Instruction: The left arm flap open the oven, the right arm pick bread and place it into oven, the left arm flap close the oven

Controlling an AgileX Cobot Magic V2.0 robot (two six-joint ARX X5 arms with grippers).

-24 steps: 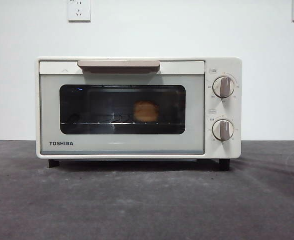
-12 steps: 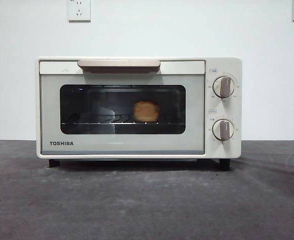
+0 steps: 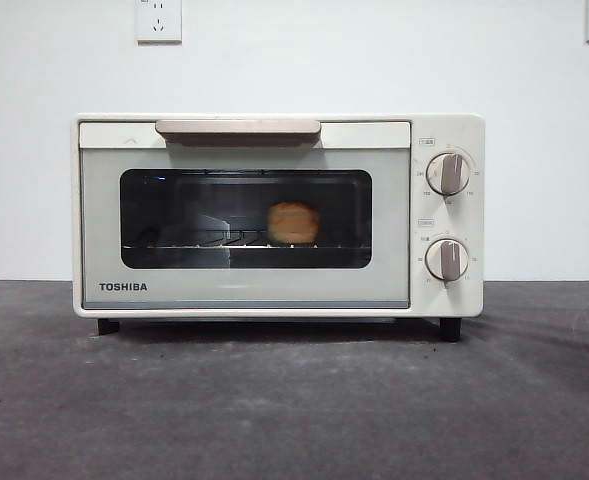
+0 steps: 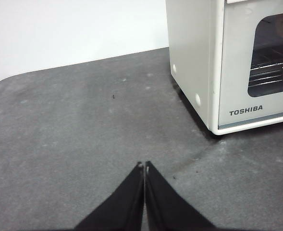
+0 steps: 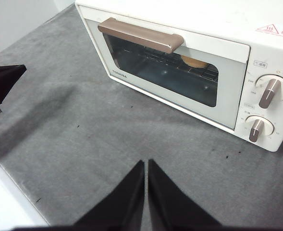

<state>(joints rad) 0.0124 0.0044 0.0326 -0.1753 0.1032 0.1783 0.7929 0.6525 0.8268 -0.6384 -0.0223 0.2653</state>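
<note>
The cream-white TOSHIBA oven [image 3: 277, 215] stands on the grey table with its dark glass door shut and its beige bar handle [image 3: 238, 129] at the top. The golden bread [image 3: 293, 222] sits on the wire rack inside, behind the glass; a part of it shows in the right wrist view [image 5: 195, 63]. My left gripper [image 4: 144, 166] is shut and empty, over bare table beside the oven's corner [image 4: 213, 72]. My right gripper [image 5: 146, 162] is shut and empty, held above the table in front of the oven [image 5: 189, 72]. Neither arm shows in the front view.
The grey table mat [image 3: 294, 400] spreads in front of the oven. A white wall with two outlets [image 3: 158, 19] is behind. The left arm's black tip [image 5: 2, 82] shows in the right wrist view near the table's edge.
</note>
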